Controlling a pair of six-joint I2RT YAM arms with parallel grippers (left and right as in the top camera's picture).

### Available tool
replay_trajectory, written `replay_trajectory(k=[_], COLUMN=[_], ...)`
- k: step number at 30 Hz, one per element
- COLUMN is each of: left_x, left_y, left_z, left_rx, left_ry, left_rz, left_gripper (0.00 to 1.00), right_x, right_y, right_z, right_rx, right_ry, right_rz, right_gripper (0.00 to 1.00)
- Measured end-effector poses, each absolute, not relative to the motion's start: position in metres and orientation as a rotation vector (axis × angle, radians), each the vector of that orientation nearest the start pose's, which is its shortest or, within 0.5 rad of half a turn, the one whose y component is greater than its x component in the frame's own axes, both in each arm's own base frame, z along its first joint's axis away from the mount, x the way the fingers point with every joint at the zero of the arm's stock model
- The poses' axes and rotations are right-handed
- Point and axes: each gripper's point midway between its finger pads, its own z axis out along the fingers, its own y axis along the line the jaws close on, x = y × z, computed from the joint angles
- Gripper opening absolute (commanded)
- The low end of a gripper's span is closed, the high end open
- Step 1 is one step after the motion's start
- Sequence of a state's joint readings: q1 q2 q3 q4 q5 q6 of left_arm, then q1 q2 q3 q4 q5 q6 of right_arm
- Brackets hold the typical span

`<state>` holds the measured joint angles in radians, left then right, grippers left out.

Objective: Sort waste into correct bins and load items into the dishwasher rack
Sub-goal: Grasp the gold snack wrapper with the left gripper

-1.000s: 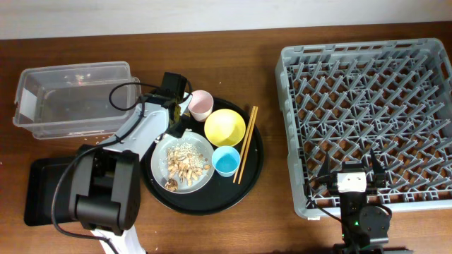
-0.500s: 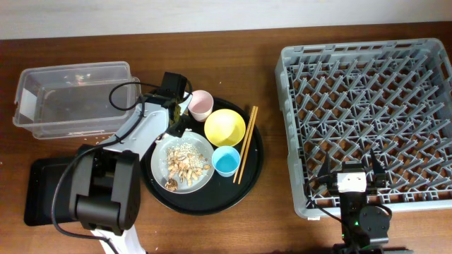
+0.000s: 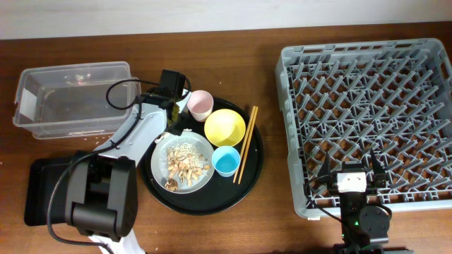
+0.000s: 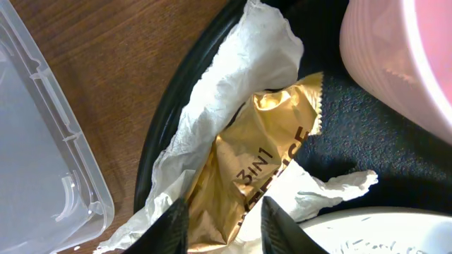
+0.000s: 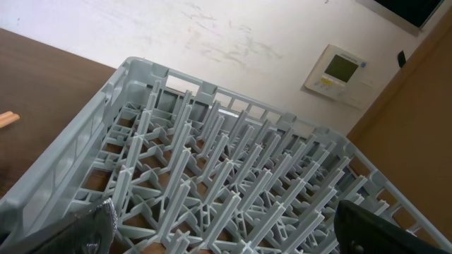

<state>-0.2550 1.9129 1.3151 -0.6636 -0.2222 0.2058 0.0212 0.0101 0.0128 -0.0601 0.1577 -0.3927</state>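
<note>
While pinched, gold wrapper [image 4: 261,159] (crumpled) points upper-right

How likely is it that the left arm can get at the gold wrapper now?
Very likely yes. The left gripper has a finger on either side of the gold wrapper on the round black tray. The pink cup sits apart. Whether the fingers grip it, I cannot tell.

Reaches out with the left arm [image 3: 138,134], left gripper [image 4: 224,229] angled down, fingers [image 4: 173,226] drawn in against a wrapper [image 4: 261,169]. Holds the right arm [image 3: 364,222] tucked low, right gripper [image 5: 226,219] spread wide, pointing forward.
</note>
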Motion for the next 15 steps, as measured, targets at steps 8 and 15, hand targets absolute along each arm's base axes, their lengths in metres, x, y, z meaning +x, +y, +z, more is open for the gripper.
replay_trajectory(k=[8, 15], left_x=[0.4151, 0.4165], left_y=[-0.0705, -0.0709], left_z=[0.0437, 0.0442], left_rx=[0.595, 0.619], left_ry=[2.746, 2.736], left_rz=[0.291, 0.294], left_gripper=[0.32, 0.31], right_x=[0.2447, 0.2447], right_y=[-0.0218, -0.0218], right_z=[0.1628, 0.1628], right_rx=[-0.217, -0.217], right_ry=[1.629, 1.629], right_rz=[-0.413, -0.413], right_gripper=[0.99, 0.99])
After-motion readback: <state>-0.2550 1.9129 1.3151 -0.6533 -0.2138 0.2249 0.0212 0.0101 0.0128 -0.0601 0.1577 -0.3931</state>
